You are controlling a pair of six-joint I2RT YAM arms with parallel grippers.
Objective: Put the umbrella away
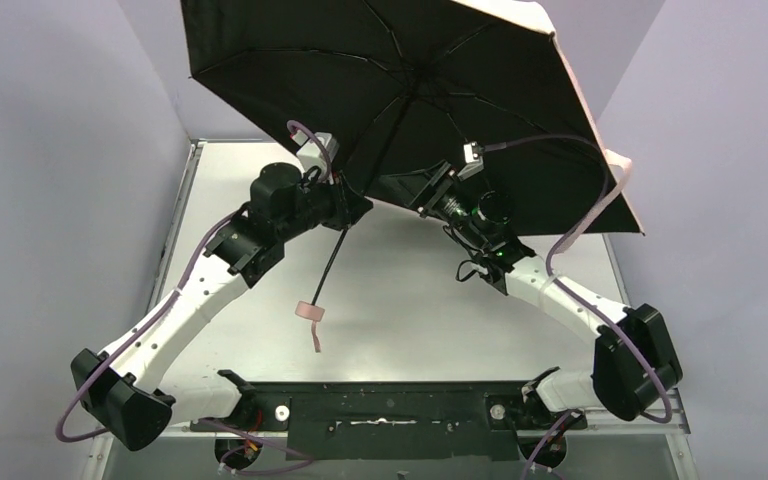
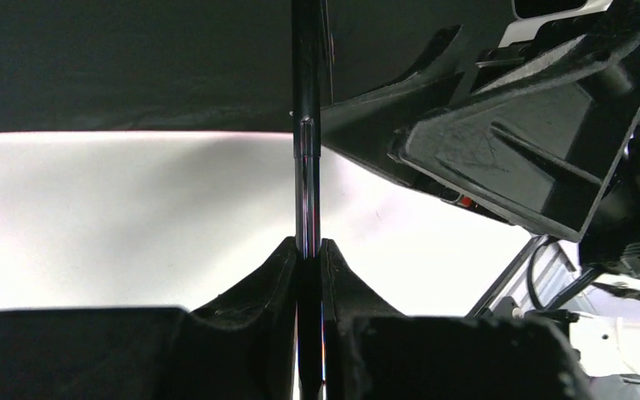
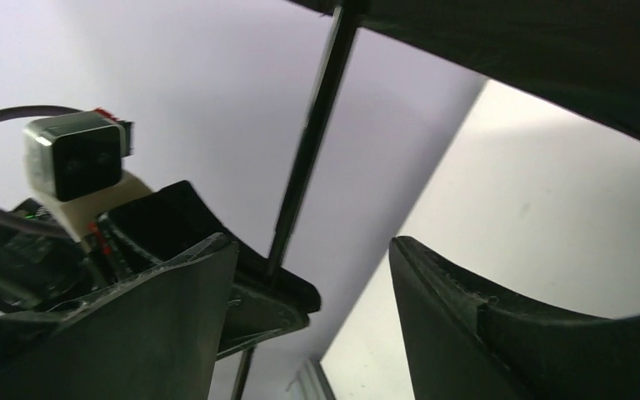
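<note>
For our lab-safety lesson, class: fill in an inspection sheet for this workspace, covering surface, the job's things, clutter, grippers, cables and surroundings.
Surface: white table, arms mounted at its near edge.
Job's things: umbrella fully open, black underside towards the top camera, pale pink outer edge; its shaft slants down; pink wrist loop dangles at the end of it.
Clutter: nothing seen.
Grippers: left gripper fingers shut on the shaft; right gripper fingers apart, holding nothing.
Cables: purple cables loop along both arms; one arcs across the canopy.
Surroundings: plain lavender walls.
</note>
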